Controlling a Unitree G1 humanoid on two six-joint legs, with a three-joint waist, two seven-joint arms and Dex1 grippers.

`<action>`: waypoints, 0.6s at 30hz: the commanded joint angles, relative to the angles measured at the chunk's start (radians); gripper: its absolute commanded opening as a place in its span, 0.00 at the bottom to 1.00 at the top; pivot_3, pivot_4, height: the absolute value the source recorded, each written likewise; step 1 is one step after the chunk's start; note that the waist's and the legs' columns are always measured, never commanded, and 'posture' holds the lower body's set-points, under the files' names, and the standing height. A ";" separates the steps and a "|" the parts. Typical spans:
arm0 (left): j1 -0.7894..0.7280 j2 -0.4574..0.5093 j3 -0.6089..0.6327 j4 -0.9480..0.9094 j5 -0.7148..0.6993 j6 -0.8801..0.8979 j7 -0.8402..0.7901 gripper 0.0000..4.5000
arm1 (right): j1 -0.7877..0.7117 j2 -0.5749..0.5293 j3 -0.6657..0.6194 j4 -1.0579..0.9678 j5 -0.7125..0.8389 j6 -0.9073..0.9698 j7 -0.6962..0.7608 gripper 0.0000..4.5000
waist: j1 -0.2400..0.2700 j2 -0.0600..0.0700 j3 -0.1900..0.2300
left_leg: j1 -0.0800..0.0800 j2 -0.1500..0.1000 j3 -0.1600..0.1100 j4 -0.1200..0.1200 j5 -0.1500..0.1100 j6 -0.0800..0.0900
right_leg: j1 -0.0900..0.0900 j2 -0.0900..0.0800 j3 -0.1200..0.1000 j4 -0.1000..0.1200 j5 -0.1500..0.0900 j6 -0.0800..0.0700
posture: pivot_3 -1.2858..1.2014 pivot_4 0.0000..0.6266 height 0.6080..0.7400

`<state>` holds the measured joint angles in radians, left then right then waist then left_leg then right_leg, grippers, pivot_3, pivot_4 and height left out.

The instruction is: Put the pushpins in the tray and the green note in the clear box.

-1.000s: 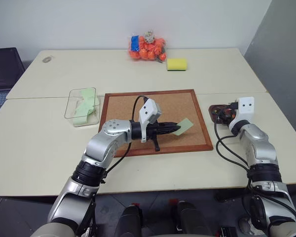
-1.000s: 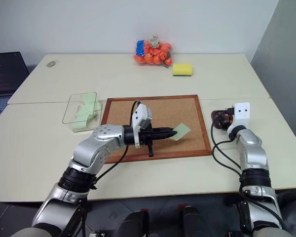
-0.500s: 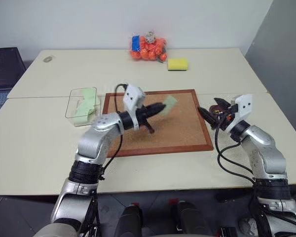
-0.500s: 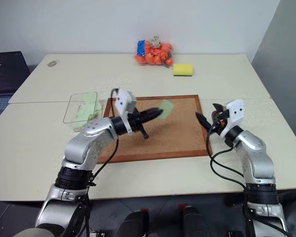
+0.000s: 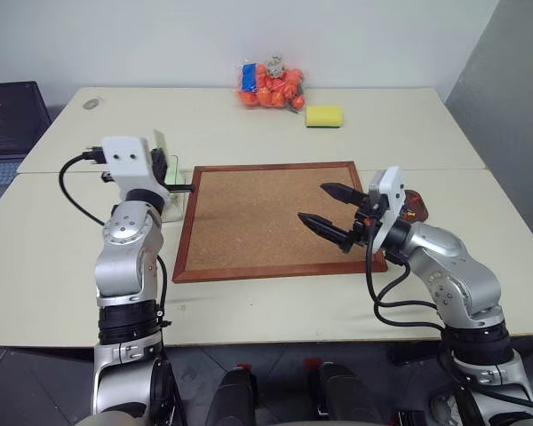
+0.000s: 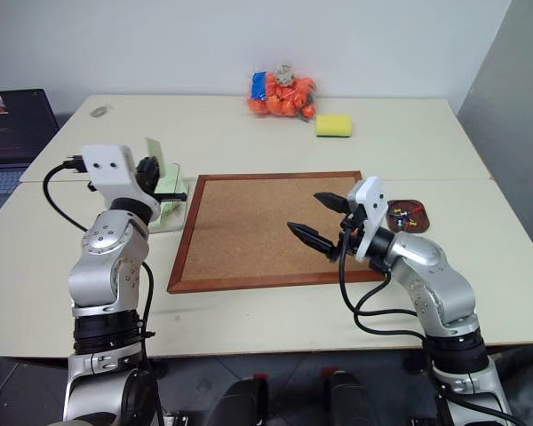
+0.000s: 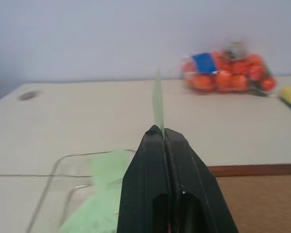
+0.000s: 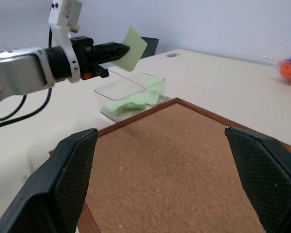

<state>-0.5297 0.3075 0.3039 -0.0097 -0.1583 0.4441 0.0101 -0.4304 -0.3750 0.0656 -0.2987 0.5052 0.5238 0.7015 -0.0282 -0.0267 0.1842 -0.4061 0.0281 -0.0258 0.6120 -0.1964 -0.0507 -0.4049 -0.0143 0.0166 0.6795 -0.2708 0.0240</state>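
My left gripper is shut on the lower edge of the pale green note and holds it upright in the air above the clear box. The clear box sits left of the corkboard with other green slips inside. My right gripper hangs open and empty over the right part of the corkboard, its fingers spread wide. The dark reddish tray lies just right of the board, behind my right wrist, with small coloured pushpins in it.
A net bag of orange things and a yellow sponge lie at the far side of the table. A laptop stands at the far left. The table's seam runs across behind the board.
My left arm swung left with the note, from over the corkboard to above the clear box. My right gripper left the tray, moved left over the board and opened wide.
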 commanded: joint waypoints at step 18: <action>-0.036 0.002 -0.105 0.081 -0.059 -0.092 -0.200 0.86 | 0.000 -0.004 -0.050 0.032 -0.122 -0.062 -0.141 1.00 | 0.001 -0.002 0.000 | -0.001 0.000 0.000 0.000 0.000 0.000 | 0.000 0.000 -0.001 0.000 0.002 -0.003 | 0.52 0.24 1.00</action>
<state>-0.5856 0.2940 0.2449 0.1730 -0.1826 0.3640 -0.0910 -0.4327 -0.3804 0.0555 -0.2602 0.4295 0.4910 0.6253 -0.0274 -0.0285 0.1847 -0.4073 0.0279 -0.0260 0.6120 -0.1963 -0.0510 -0.4053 -0.0147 0.0159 0.6792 -0.2690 0.0209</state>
